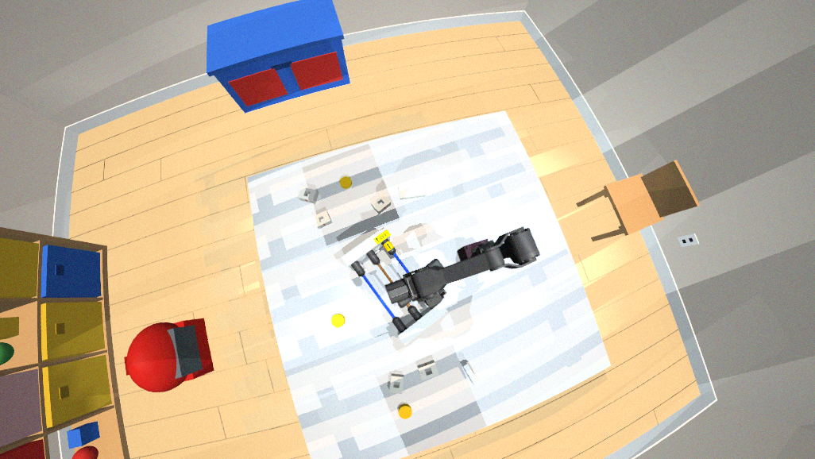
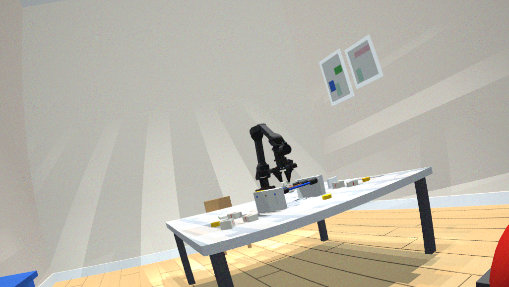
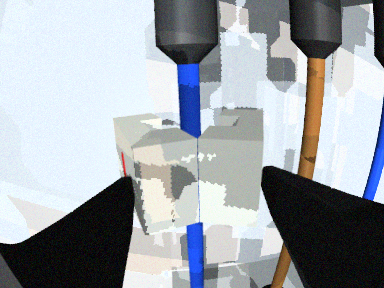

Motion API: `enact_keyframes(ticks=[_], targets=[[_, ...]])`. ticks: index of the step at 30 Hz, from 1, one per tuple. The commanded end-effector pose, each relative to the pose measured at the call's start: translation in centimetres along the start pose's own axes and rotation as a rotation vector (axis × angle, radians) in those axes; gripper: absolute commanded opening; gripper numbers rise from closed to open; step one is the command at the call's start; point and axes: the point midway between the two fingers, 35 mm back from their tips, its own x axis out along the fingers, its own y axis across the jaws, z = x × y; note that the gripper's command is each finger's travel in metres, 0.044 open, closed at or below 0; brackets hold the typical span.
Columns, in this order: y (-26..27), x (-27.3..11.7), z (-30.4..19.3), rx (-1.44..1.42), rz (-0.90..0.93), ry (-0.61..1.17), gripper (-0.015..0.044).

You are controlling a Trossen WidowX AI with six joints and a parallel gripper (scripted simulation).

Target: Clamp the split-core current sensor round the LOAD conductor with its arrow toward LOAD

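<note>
The gripper [image 1: 399, 291] [image 2: 284, 180] [image 3: 199, 182] is clamped on the split-core sensor [image 2: 285, 184] [image 3: 197, 175], one black finger against each outer side. Its two halves meet at a thin seam midway between the fingertips, a red mark [image 3: 124, 164] on one flank; whether it has latched cannot be told. Directly beneath the tool, the blue LOAD conductor [image 1: 400, 262] [image 3: 189, 100] disappears at the sensor and shows again on its opposite side; how deeply it sits inside is hidden. Just beside the fingers runs the brown conductor [image 1: 384, 272] [image 3: 312, 110], then the other blue conductor [image 1: 377, 293] [image 2: 301, 185] [image 3: 376, 170]. Beyond one end of the wires are the yellow LOAD marker [image 1: 382, 236] and a pale end block [image 1: 354, 250] [image 2: 270, 200]. Farther from the gripper, a yellow disc [image 1: 337, 320] [image 2: 326, 196] lies on the table [image 1: 513, 319] [image 2: 306, 222].
</note>
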Motion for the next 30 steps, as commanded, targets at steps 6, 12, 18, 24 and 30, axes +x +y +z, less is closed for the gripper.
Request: enact_keyframes(ticks=[6, 12, 18, 24, 30], targets=[[-0.04, -0.09, -0.01, 0.000, -0.001, 0.000, 0.0000], [-0.04, -0.09, -0.01, 0.000, -0.001, 0.000, 0.0000], [-0.04, -0.09, -0.01, 0.000, -0.001, 0.000, 0.0000], [-0.04, -0.09, -0.01, 0.000, -0.001, 0.000, 0.0053], [-0.04, -0.09, -0.01, 0.000, -0.001, 0.000, 0.0210]])
